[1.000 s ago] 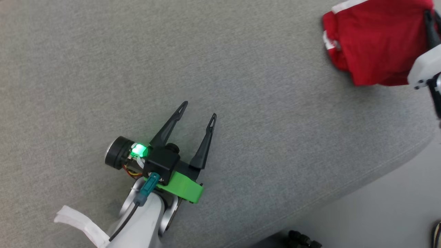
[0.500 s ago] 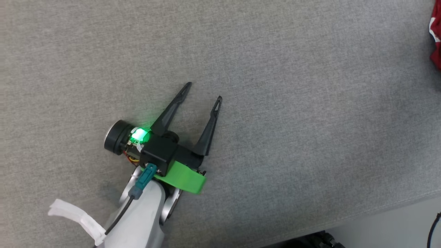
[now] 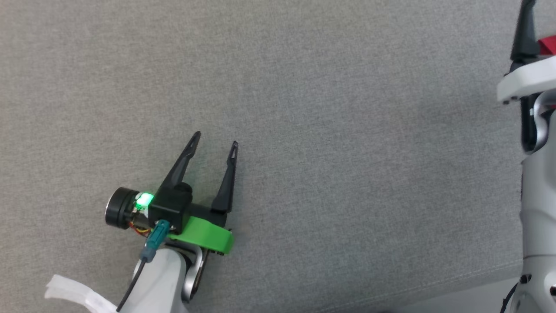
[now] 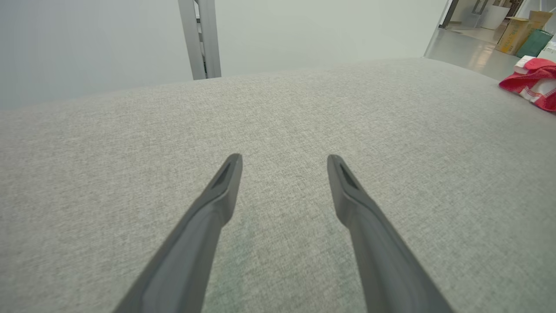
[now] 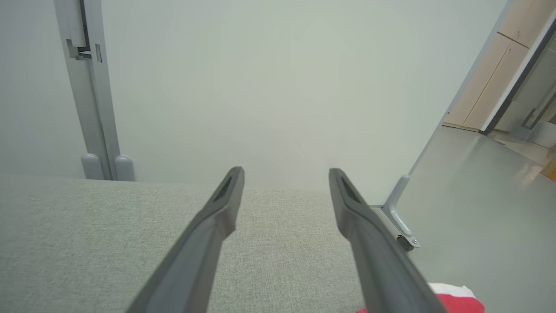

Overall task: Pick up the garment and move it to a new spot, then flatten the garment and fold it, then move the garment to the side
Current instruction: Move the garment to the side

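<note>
The garment [image 4: 531, 80], red with white trim, lies bunched near the grey desk's [image 4: 278, 113] edge, at 3 o'clock in the left wrist view. The right wrist view catches a corner at 5 o'clock. The left gripper [image 4: 284, 158] and right gripper [image 5: 285, 171] stand spread, empty.

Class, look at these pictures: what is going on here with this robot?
A two-armed robot is working with a red garment on a grey padded surface. The garment lies at the surface's right end, beside the right gripper, which is open and empty. The left gripper, also open, hovers over bare surface.
</note>
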